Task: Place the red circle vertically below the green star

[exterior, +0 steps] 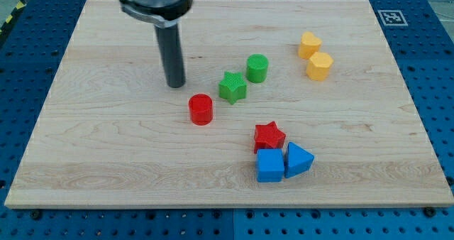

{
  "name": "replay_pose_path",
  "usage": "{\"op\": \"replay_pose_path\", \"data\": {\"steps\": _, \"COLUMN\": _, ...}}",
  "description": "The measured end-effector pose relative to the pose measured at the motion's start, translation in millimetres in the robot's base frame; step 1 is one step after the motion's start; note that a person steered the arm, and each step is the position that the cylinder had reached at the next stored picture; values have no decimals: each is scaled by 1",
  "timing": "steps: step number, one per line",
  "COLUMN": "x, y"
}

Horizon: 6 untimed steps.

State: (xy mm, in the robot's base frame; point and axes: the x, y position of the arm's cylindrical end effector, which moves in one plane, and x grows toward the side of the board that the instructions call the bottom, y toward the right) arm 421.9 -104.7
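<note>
while the straight dark metal rod comes down from its round grey mount at the view's top, my tip (175, 85) rests on the pale wooden board (106, 148), holding nothing, since the arm has no jaws to open or close, only this blunt end. the tip stands just up and to the view's left of the small red plastic circle block (201, 109), near it but apart. that red cylinder, with finely ribbed printed sides and a flat top, sits down and to the view's left of the ribbed green plastic star block (232, 86), close beside it with a thin gap. a green plastic cylinder block (257, 68) stands just up and to the right of the star. further right, two yellow plastic blocks with angled facets (309, 45) (319, 66) sit nearly touching, one above the other. toward the view's bottom, a red plastic star block (269, 136) touches a blue plastic cube block (269, 165), and a blue plastic triangular block (298, 159) leans against the cube's right side. the board shows light grain lines and lies on a blue perforated table surface (425, 41), where a small black-and-white marker tag (391, 17) lies at the top right.
</note>
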Motion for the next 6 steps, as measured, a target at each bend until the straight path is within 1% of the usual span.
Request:
{"op": "replay_pose_path", "data": {"steps": 1, "x": 29, "y": -3}}
{"op": "replay_pose_path", "data": {"steps": 2, "x": 56, "y": 11}}
{"op": "replay_pose_path", "data": {"steps": 4, "x": 89, "y": 73}}
{"op": "replay_pose_path", "data": {"steps": 5, "x": 78, "y": 55}}
{"op": "replay_pose_path", "data": {"steps": 6, "x": 40, "y": 40}}
